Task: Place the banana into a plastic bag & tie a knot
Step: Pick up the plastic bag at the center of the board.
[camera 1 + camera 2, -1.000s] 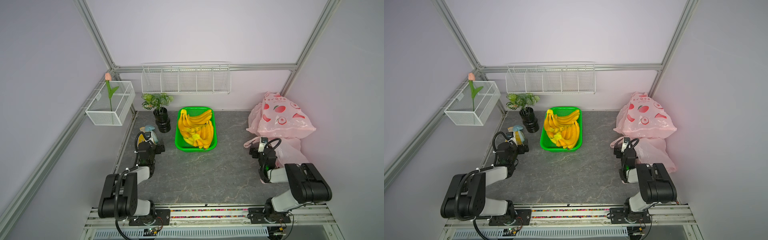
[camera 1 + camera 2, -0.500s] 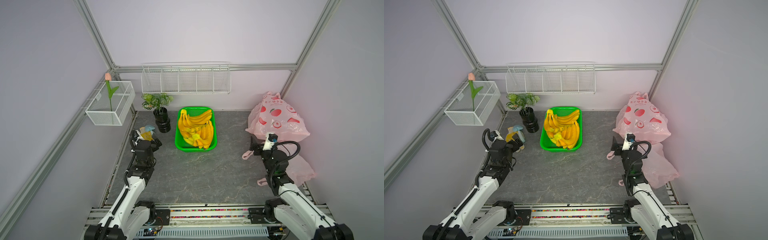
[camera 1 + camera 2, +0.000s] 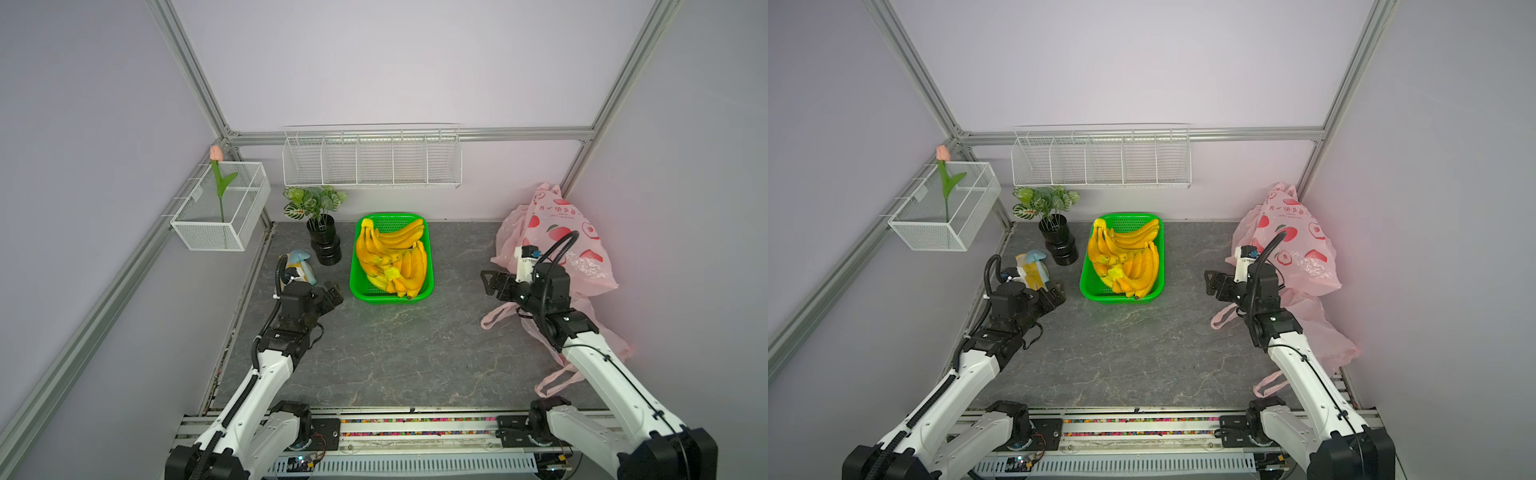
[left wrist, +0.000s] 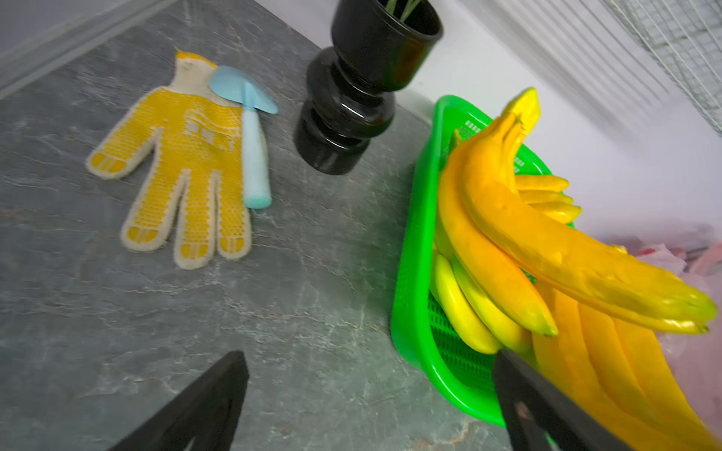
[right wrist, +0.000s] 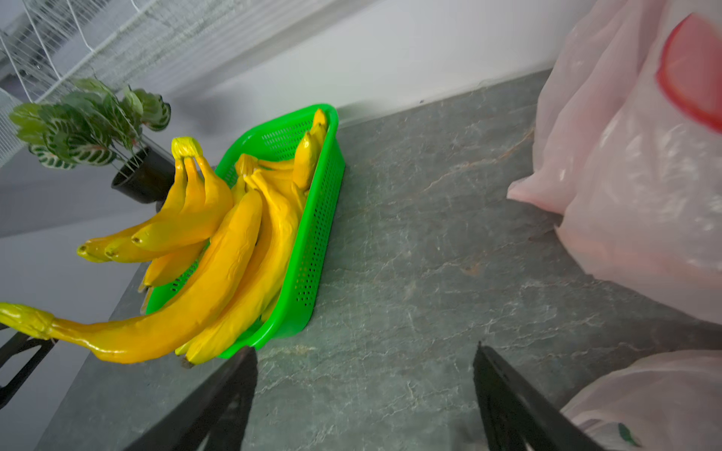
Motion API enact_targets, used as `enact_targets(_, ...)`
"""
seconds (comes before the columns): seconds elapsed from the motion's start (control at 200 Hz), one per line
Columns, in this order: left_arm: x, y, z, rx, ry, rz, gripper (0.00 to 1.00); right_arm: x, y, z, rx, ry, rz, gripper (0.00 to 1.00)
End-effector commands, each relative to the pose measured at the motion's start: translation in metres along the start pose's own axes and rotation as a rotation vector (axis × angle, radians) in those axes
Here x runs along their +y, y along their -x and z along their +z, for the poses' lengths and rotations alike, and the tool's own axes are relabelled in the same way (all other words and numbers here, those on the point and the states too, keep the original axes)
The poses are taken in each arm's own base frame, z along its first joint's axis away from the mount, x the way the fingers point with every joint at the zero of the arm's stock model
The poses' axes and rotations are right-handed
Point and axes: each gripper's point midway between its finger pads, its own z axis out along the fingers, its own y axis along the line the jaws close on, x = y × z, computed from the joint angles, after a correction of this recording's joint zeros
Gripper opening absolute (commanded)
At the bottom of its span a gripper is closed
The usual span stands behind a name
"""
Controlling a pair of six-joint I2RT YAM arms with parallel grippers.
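Several yellow bananas (image 3: 390, 257) (image 3: 1125, 259) lie in bunches in a green basket (image 3: 430, 266) at the back middle of the table. A pink plastic bag (image 3: 557, 232) with peach prints stands at the back right, and another pink bag (image 3: 582, 311) lies flat under my right arm. My left gripper (image 3: 332, 291) (image 4: 369, 357) is open and empty, just left of the basket's near corner. My right gripper (image 3: 490, 282) (image 5: 364, 349) is open and empty too, above the table between the basket and the bags, pointing at the basket.
A black vase with a leafy plant (image 3: 324, 245) stands left of the basket. A yellow glove (image 4: 187, 168) and a blue trowel (image 4: 252, 148) lie near the left wall. A wire shelf (image 3: 370, 162) and a wire box with a tulip (image 3: 220, 208) hang on the walls.
Both arms have unfolded from their low resting pose and risen. The left gripper rose a little and turned. The right gripper lifted away from the bags and turned toward the basket.
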Motion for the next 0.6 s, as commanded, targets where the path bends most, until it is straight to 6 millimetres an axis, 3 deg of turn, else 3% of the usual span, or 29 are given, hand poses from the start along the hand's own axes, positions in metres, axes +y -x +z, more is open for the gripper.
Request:
enact_targets(0.0, -0.023, 0.002, -0.011, 0.01, -0.062, 0.047, 0.99, 0.013, -0.037, 0.003, 0.196, -0.008, -0.046, 0.89)
enact_targets(0.04, -0.027, 0.002, -0.013, 0.01, -0.071, 0.059, 0.99, 0.02, -0.041, 0.004, 0.226, -0.017, -0.084, 0.89)
enact_targets(0.11, -0.033, 0.004, -0.017, 0.003, -0.088, 0.067, 0.98, 0.036, -0.022, -0.003, 0.213, -0.032, -0.141, 0.89)
enact_targets(0.195, -0.04, 0.007, -0.023, -0.01, -0.112, 0.068, 0.97, 0.032, -0.002, -0.017, 0.182, -0.109, -0.181, 0.89)
enact_targets(0.3, -0.05, 0.012, -0.029, -0.02, -0.146, 0.072, 0.96, 0.005, 0.027, -0.04, 0.124, -0.272, -0.207, 0.89)
enact_targets(0.425, -0.063, 0.009, -0.033, -0.009, -0.182, 0.086, 0.96, -0.048, 0.049, -0.07, 0.063, -0.424, -0.075, 0.89)
enact_targets(0.595, -0.079, -0.002, -0.033, 0.022, -0.223, 0.118, 0.97, -0.095, 0.057, -0.105, -0.016, -0.566, 0.085, 0.89)
